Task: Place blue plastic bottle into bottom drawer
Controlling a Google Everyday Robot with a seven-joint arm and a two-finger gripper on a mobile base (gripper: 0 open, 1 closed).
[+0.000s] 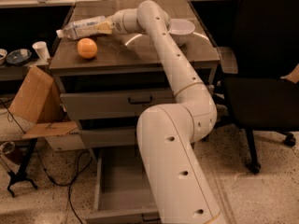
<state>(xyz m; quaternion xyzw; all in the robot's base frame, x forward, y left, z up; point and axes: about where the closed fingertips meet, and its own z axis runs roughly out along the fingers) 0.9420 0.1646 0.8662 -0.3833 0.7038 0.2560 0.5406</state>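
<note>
Over the back left part of the cabinet top (140,55), you have the gripper (106,27) reaching out to the left at the end of the long white arm (175,78). Its fingers are closed onto one end of the blue plastic bottle (83,27), and that end is tucked between them. The bottle lies nearly flat, with its white cap pointing left towards the edge of the top and sitting a little lower than the gripped end. You cannot tell from this view whether the bottle rests on the wood or hangs just clear of it.

Just in front of the bottle sits the orange (87,48), apart from both the bottle and the gripper. The white bowl (181,29) stands on the right side of the top, right behind the arm's upper link.

Down at floor level, the bottom drawer (114,190) is pulled well out, and its plain grey inside shows on the left. The arm's thick lower link hides the right half of it. Above it you see the middle drawer (105,135) and the top drawer (117,104), whose dark handle shows on its front.

To the left of the cabinet a cardboard box (35,97) leans open, with a paper cup (41,50) on the low shelf behind it. A black chair (266,64) stands on the right.
</note>
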